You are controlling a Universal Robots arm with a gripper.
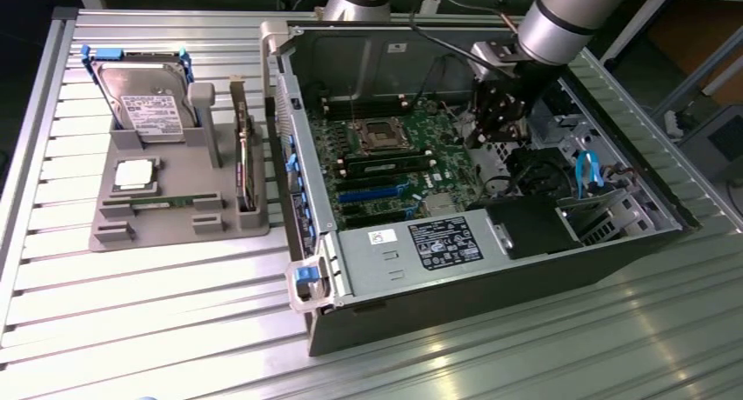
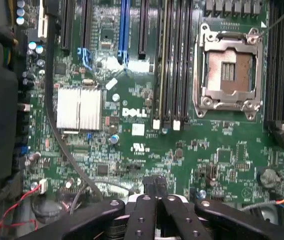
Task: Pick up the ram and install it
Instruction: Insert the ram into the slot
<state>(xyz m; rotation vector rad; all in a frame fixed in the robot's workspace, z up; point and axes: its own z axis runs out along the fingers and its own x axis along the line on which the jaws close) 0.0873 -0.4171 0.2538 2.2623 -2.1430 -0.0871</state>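
Observation:
The ram [image 1: 163, 202] is a thin green stick lying on edge in a slot of the grey parts holder [image 1: 174, 230], at the exterior view's left. My gripper [image 1: 493, 137] hangs inside the open computer case [image 1: 488, 270], over the motherboard's [image 1: 401, 170] side at the exterior view's right, far from the holder. In the wrist view the gripper [image 2: 155, 184] is shut with its black fingers pressed together and nothing between them, above the green motherboard [image 2: 146, 150]. The black memory slots [image 2: 174, 60] lie beside the empty processor socket [image 2: 227, 72].
The holder also carries a hard drive [image 1: 145, 100], a square silver processor chip [image 1: 136, 174] and an upright expansion card [image 1: 243, 161]. One stick [image 1: 389, 166] sits in a motherboard slot. Cables and a black box [image 1: 528, 226] crowd the case's near end.

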